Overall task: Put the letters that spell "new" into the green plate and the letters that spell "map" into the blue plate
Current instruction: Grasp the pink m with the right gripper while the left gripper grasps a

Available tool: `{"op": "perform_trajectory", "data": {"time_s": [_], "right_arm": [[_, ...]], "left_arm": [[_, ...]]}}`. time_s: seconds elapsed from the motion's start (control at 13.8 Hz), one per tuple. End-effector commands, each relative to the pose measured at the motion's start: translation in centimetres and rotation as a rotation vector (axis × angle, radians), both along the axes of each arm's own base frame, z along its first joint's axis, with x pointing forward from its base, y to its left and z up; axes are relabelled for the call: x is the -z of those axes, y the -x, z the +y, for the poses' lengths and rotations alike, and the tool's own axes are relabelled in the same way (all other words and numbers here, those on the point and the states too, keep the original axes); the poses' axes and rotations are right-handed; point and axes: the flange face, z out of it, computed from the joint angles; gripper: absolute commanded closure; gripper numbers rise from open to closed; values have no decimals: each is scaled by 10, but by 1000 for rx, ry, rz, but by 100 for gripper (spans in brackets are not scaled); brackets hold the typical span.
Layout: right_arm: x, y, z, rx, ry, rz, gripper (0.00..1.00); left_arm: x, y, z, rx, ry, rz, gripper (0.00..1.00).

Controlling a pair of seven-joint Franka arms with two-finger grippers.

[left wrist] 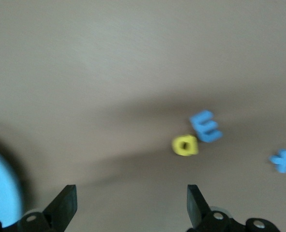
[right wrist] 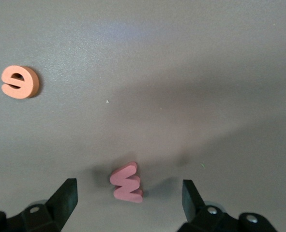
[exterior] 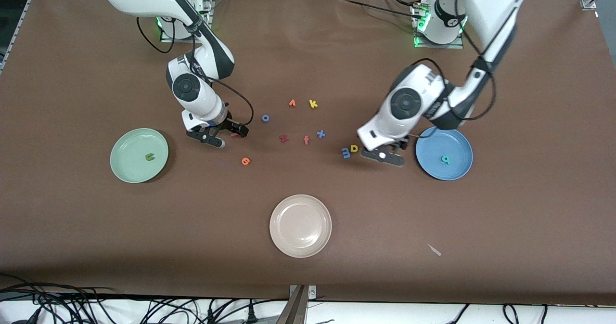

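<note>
Both grippers are spread wide and carrying nothing, as I'm reading the front view. I'm seeing the left gripper point(exterior: 383, 156) hanging well above the cloth between the blue plate point(exterior: 444, 153) and the m point(exterior: 346, 153) and a point(exterior: 354, 148), which are lying touching each other. The p point(exterior: 445, 159) is sitting in that plate already, so I'm judging "map" one-third done. I'm watching the right gripper point(exterior: 226, 134) sitting down around the w point(exterior: 234, 134), with the e point(exterior: 245, 161) lying nearer the camera. The n point(exterior: 149, 157) is resting in the green plate point(exterior: 139, 155). The beige plate point(exterior: 300, 225), k point(exterior: 313, 104), x point(exterior: 320, 133), f point(exterior: 306, 140) and z point(exterior: 283, 138) are staying out of it.

Through the left wrist view I'm seeing the fingertips point(left wrist: 65, 203) apart, with the a point(left wrist: 185, 145) and m point(left wrist: 206, 126) ahead of them, not between them. They are crowding each other, so I'm expecting the grasp to need care.

Through the right wrist view the w point(right wrist: 127, 182) is lying flat between the open fingertips point(right wrist: 65, 195), well placed for a pinch, I'm thinking. The e point(right wrist: 20, 82) is lying flat, well apart.
</note>
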Motion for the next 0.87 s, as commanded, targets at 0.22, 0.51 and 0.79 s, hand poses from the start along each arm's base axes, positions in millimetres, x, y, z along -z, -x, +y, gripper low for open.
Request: {"op": "perform_trajectory", "data": {"time_s": [0.22,0.51,0.79], "right_arm": [[9,-4,12,-10,5,7,15],[10,-5,11,-17,4,5,27],[10,-5,10,-20,6,9,40]], "left_arm": [[42,21,-51,286,32,-30,0],[50,16,-45,535,40,-39,0],[58,6,-31,702,15,-47,0]]}}
